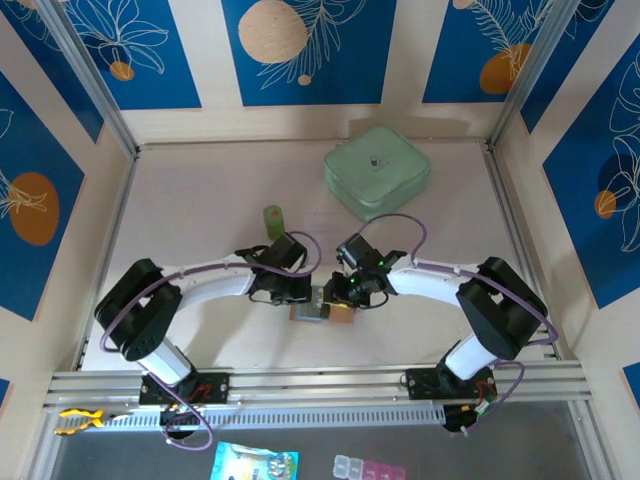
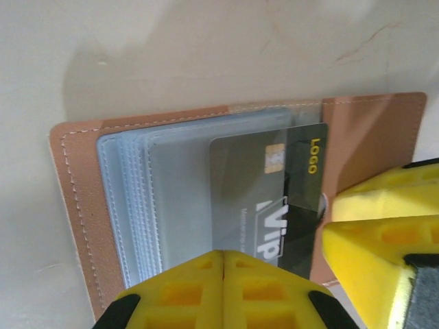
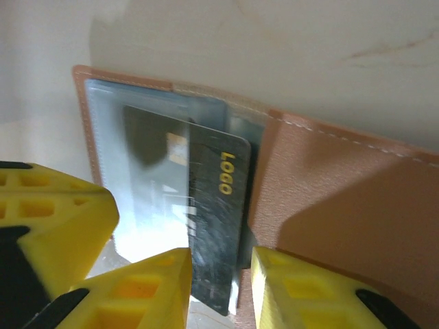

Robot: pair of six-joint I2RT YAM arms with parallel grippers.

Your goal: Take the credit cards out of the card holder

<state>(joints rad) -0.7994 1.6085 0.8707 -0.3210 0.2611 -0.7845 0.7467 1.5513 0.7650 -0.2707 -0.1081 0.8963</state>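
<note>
Left claw [image 2: 223, 277]: clenched, with the yellow fingers meeting tip to tip and nothing between them. I hold it over the near edge of the card holder [image 2: 75, 205], above the stack of clear sleeves [image 2: 130, 205]. Whether the tips bear on the sleeves, I cannot tell.

Right claw [image 3: 219, 284]: the jaws are partly apart. The exposed end of one credit card [image 3: 219, 199] lies between my two fingers. Whether the pads clamp it, I cannot tell. This claw stands just beside the left one.

Card holder: it lies open on the pale table [image 1: 200, 200], between my two wrists and toward the near edge. Its tan stitched leather frames the sleeves.

Credit card: it is dark, with gold "LOGO" lettering along the short end, pale "VIP" lettering and a chip [image 2: 276, 157]. Most of it sits inside the front sleeve. The end marked "LOGO" projects past the sleeve edge, over the bare leather flap.

Other items: a pale green square box [image 1: 377, 172] with rounded corners sits well apart, toward the far side. A small green cylinder [image 1: 273, 220] stands upright just beyond my left wrist.
</note>
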